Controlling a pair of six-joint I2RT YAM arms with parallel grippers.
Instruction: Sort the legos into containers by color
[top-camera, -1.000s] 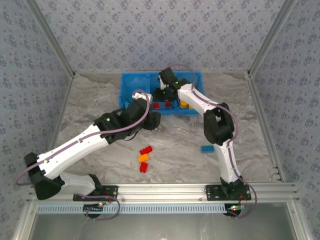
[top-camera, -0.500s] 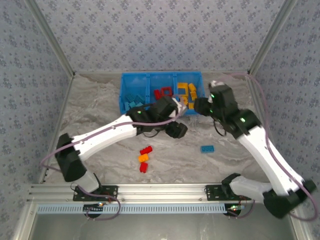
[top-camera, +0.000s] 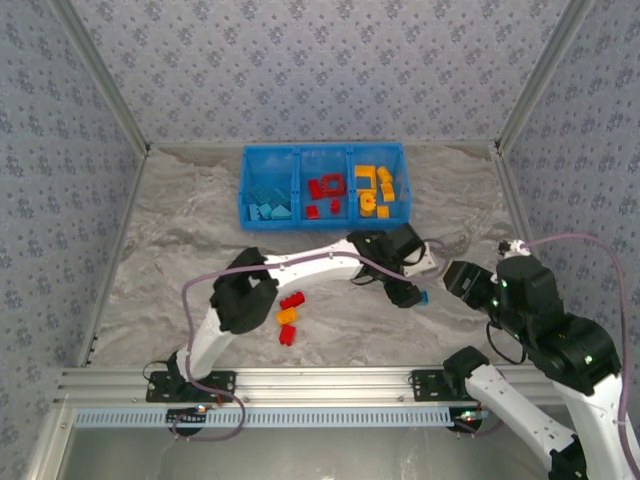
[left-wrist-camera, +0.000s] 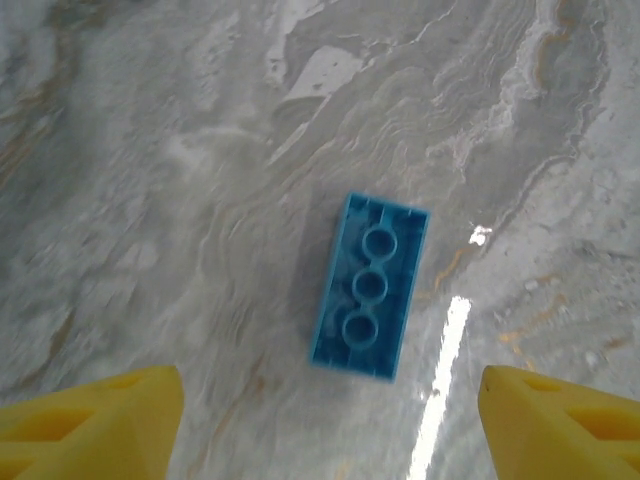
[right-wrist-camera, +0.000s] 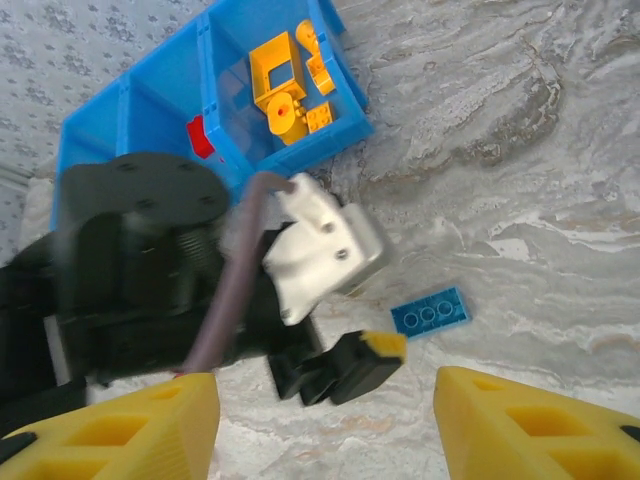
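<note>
A light blue lego (left-wrist-camera: 370, 300) lies hollow side up on the marble table, just ahead of my left gripper (left-wrist-camera: 325, 428). That gripper is open, its yellow fingertips (left-wrist-camera: 95, 425) wide apart and nothing between them. From above, the left gripper (top-camera: 407, 292) hovers right over this lego (top-camera: 421, 297). My right gripper (top-camera: 462, 278) hangs open a little to the right, empty, and looks at the same lego (right-wrist-camera: 430, 311) and the left gripper (right-wrist-camera: 355, 365). The blue container bin (top-camera: 320, 222) holds light blue, red and yellow legos in separate compartments. A red (top-camera: 292, 300), an orange (top-camera: 287, 316) and a second red lego (top-camera: 287, 334) lie loose.
The left arm (top-camera: 310, 265) stretches across the table's middle from left to right. The bin's yellow compartment (right-wrist-camera: 335, 140) sits at the far side of the right wrist view. Metal frame rails (top-camera: 520, 230) edge the table on both sides.
The left arm swung from the bin's front to the right, over the loose blue lego. The right arm pulled back from the bin to the near right. Both grippers opened wider.
</note>
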